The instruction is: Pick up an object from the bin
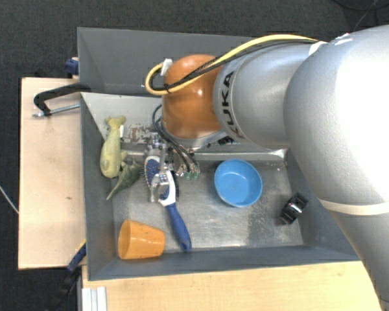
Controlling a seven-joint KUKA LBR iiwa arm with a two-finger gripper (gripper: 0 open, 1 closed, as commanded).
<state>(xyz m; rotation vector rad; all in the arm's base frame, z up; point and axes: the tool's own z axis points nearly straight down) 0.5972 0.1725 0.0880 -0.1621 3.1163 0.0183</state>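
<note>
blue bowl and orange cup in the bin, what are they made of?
Blue bowl: likely moulded plastic, smooth with a slight sheen, one even colour, thin rim. Orange cup, lying on its side: probably plastic too, more matte, even colour, no glaze highlights.

**Colours in the bin**

You are looking at a grey metal bin (117,54). The bowl (238,183) is showing plain blue, the cup (141,240) orange, the brush (176,219) blue with white, the soft toy (111,149) pale yellow-green, the small block (292,209) black. The wrist cover (188,99) is showing orange, its cable (272,39) yellow.
</note>
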